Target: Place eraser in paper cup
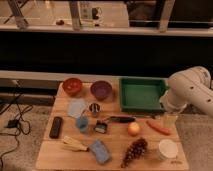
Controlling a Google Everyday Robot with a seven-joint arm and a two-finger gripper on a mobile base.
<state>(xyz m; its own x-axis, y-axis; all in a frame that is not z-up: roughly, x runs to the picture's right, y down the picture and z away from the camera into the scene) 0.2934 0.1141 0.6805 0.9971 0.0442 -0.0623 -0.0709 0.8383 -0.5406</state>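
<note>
Left edge of light wooden table (52, 152): flat black rectangular eraser (56, 127). Front right corner, well apart: wide cream-white paper cup (167, 149). Two-finger gripper (170, 120) under white arm, jaws apart, holding nothing, between green plastic tray (142, 94) and paper cup, beside orange carrot (159, 128).
</note>
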